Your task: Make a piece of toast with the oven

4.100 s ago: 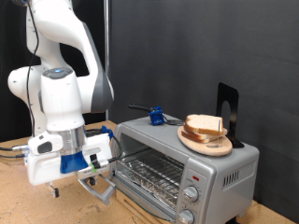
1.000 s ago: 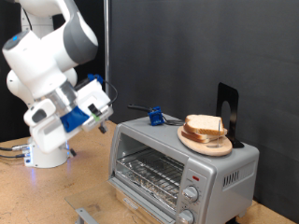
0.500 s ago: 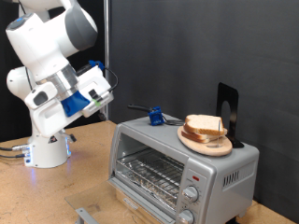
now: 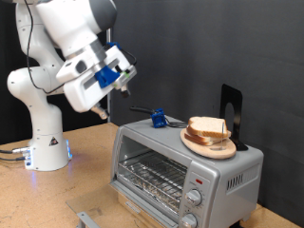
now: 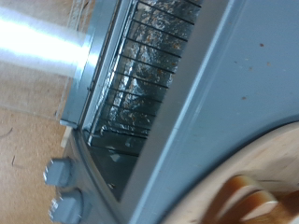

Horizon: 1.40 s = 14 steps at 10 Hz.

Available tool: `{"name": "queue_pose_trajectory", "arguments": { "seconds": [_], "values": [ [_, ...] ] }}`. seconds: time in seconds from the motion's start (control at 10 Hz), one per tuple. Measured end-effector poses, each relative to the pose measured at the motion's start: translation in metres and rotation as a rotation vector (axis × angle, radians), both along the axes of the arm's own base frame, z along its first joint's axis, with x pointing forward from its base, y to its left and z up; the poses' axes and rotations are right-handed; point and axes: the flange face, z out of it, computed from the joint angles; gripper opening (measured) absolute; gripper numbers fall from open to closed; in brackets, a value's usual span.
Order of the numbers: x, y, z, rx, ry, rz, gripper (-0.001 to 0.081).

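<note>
The silver oven point(image 4: 223, 171) stands at the exterior view's right with its door point(image 4: 90, 220) dropped open and the wire rack point(image 4: 152, 177) bare. Slices of toast bread point(image 4: 207, 126) are stacked on a round wooden plate point(image 4: 215, 149) on the oven's top. My gripper point(image 4: 122, 87) hangs in the air above and to the left of the oven's left end, apart from everything. Nothing shows between its fingers. The wrist view looks down on the oven top point(image 5: 215, 93), the rack point(image 5: 149, 65), two knobs point(image 5: 58, 172) and the plate's rim point(image 5: 245, 191); the fingers do not show there.
A black-handled tool point(image 4: 159, 119) lies on the oven's top at its back left. A black bookend point(image 4: 231, 114) stands behind the plate. The robot's base point(image 4: 46, 142) is on the wooden table at the left. Black curtains close the back.
The arm has risen from low at the door's handle and swung up and right, to above the oven's left end. The door stays open.
</note>
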Motion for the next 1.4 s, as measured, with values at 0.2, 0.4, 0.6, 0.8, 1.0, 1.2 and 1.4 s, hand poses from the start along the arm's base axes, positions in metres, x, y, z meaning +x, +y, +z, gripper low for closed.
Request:
{"name": "queue_pose_trajectory", "arguments": {
  "seconds": [0.2,0.4,0.6,0.8,1.0,1.2,1.4],
  "values": [
    [-0.010,0.021,0.017,-0.031,0.013,0.042,0.0809],
    [-0.010,0.024,0.016,-0.022,-0.010,0.080,0.0809],
    [-0.018,0.052,0.029,-0.025,-0.087,0.248,0.0809],
    [-0.037,0.079,0.046,-0.050,-0.139,0.349,0.0809],
    [-0.061,0.101,0.058,-0.122,-0.167,0.389,0.0809],
    [-0.086,0.121,0.064,-0.148,-0.166,0.366,0.0809],
    [-0.100,0.126,0.064,-0.138,-0.132,0.310,0.0809]
  ]
}}
